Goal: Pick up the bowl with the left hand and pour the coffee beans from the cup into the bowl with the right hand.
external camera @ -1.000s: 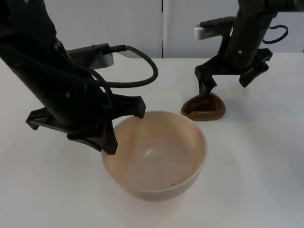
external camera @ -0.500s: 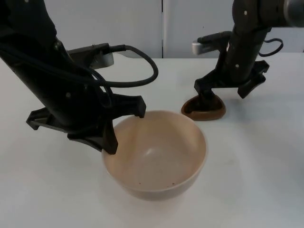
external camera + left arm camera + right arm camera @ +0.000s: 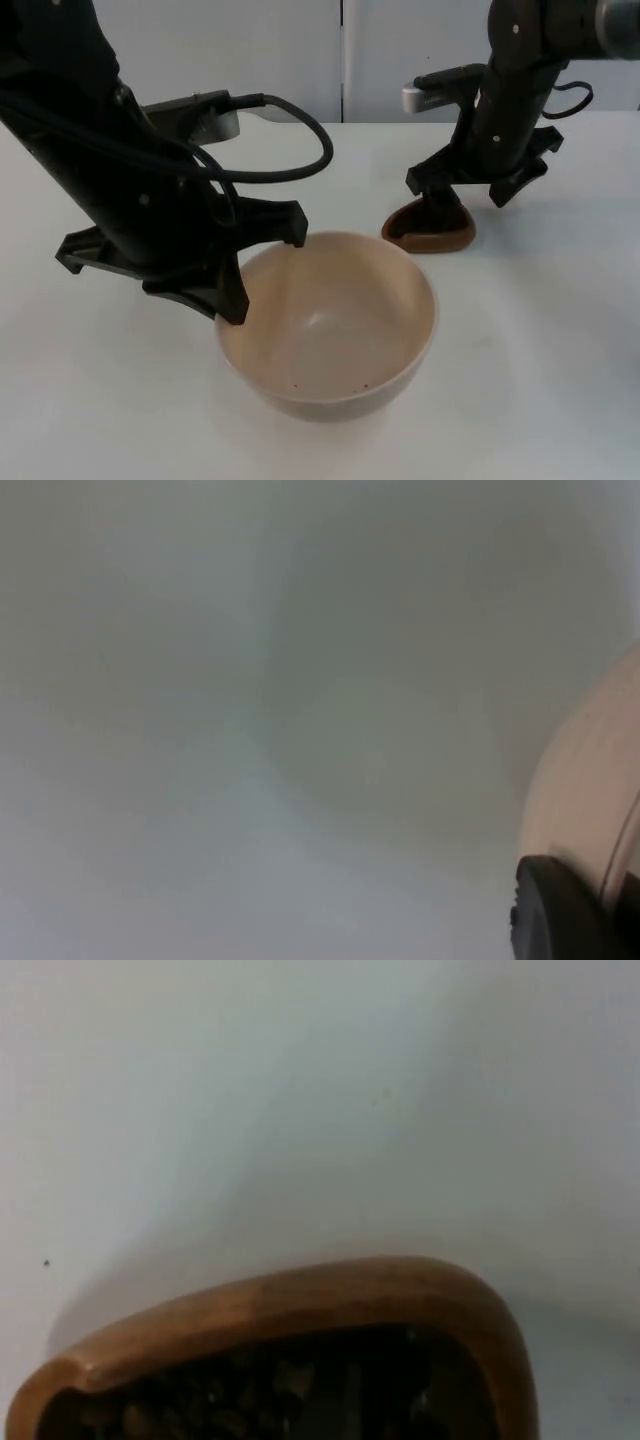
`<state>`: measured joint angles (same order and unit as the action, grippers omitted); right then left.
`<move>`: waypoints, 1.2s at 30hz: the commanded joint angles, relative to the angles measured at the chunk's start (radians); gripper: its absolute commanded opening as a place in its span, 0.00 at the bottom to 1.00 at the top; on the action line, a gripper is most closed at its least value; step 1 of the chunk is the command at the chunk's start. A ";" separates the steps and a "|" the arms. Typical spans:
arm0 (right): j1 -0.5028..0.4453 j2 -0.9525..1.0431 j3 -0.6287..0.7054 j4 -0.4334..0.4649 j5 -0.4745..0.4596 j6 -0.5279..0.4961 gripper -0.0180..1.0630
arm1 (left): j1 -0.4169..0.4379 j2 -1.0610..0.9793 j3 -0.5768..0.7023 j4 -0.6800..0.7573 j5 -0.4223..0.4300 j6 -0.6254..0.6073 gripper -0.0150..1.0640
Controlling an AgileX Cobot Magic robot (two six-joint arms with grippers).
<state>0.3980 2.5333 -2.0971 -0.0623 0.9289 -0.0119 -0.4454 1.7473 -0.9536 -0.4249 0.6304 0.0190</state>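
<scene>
My left hand [image 3: 262, 272] is clamped on the bowl [image 3: 330, 325] rim at the desk [image 3: 540, 360] front, ready to catch. My right hand [image 3: 438, 208] is down at the cup [image 3: 430, 230] of beans [image 3: 250, 1400] mid-desk; it's not closed yet.

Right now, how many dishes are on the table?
2: a beige bowl at the front, held at its rim by the left gripper, and a brown cup of beans behind, under the right gripper.
</scene>
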 commanded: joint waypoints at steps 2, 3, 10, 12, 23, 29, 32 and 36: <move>0.006 0.008 -0.004 -0.014 -0.002 -0.001 0.58 | 0.000 -0.012 0.004 -0.020 -0.014 0.001 0.01; 0.006 0.008 -0.004 -0.014 -0.002 -0.001 0.52 | 0.000 -0.012 0.004 -0.020 -0.014 0.001 0.01; 0.006 0.008 -0.004 -0.014 0.009 -0.001 0.28 | 0.000 -0.012 0.004 -0.020 -0.014 0.001 0.01; 0.006 0.008 -0.004 -0.014 0.013 -0.001 0.25 | 0.000 -0.012 0.004 -0.023 -0.014 0.001 0.01; 0.006 -0.027 -0.004 -0.014 0.020 -0.001 0.02 | 0.000 -0.012 0.004 -0.027 -0.014 0.001 0.01; 0.006 -0.060 -0.004 -0.003 0.020 0.001 0.02 | 0.000 -0.012 0.004 -0.027 -0.014 0.001 0.01; 0.006 -0.065 -0.004 0.021 0.026 0.001 0.02 | 0.000 -0.012 0.004 -0.027 -0.014 0.001 0.01; 0.006 -0.072 -0.004 0.048 0.047 0.001 0.02 | 0.000 -0.012 0.004 -0.027 -0.014 0.001 0.01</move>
<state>0.4017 2.4792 -2.1008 -0.0259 0.9674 -0.0101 -0.4454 1.7473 -0.9536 -0.4392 0.6283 0.0190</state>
